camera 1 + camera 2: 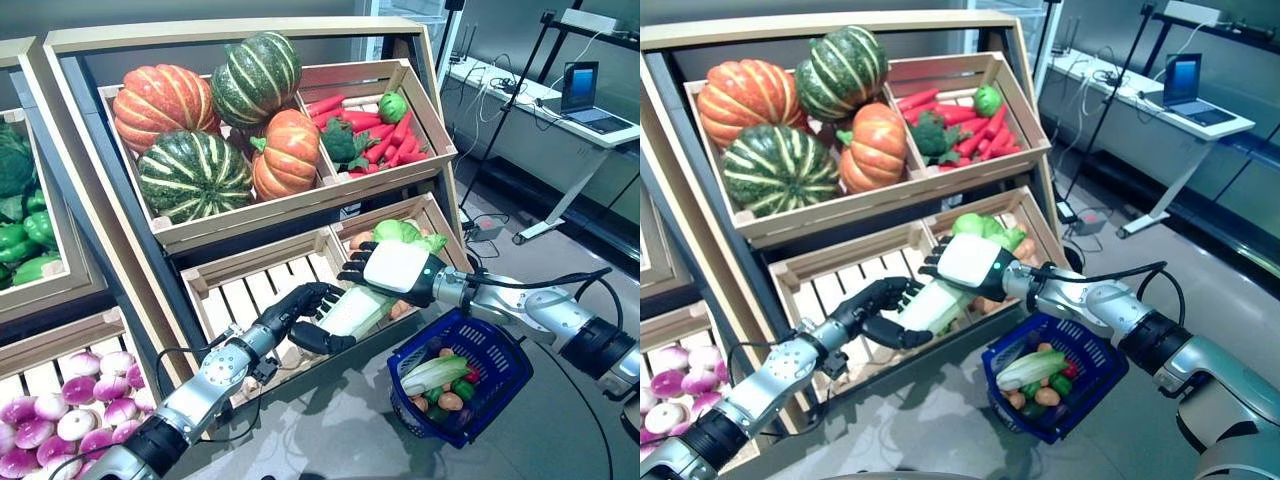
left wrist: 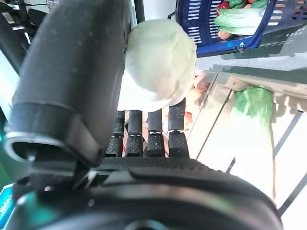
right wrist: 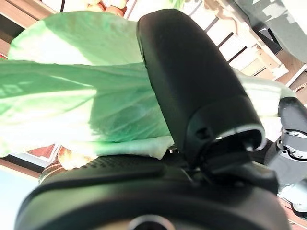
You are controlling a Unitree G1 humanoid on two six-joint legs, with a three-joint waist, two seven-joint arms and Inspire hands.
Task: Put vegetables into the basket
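Both hands meet at the lower right crate (image 1: 440, 225) of the wooden shelf (image 1: 240, 35), on one napa cabbage (image 1: 358, 310). Left hand (image 1: 300, 310): fingers and thumb curled round the cabbage's pale stem end; wrist view confirms thumb over it, fingers beneath. Right hand (image 1: 395, 268): lies over the leafy green end, thumb across the leaves in its wrist view; remaining fingers hidden behind the leaves there, so cannot tell whether it grips.

Blue basket (image 1: 500, 355) hangs under the right forearm, just beside the crate's front edge. Contents: 1 napa cabbage (image 1: 432, 373) plus several small veg, red, green and orange; exact count not readable.

Top shelf, left crate: 4 pumpkins (image 1: 215, 125), i.e. 2 orange, 2 green-striped. Top right crate: a heap of carrots (image 1: 385, 140), count unclear, 1 broccoli (image 1: 340, 142), 1 round green veg. Lower left crate (image 1: 240, 290): 1 napa cabbage on the slats. A few potatoes (image 1: 1023, 250) in the lower right crate. Neighbouring shelf at left: green peppers (image 1: 25, 240) above, purple-white turnips (image 1: 70, 400) below.
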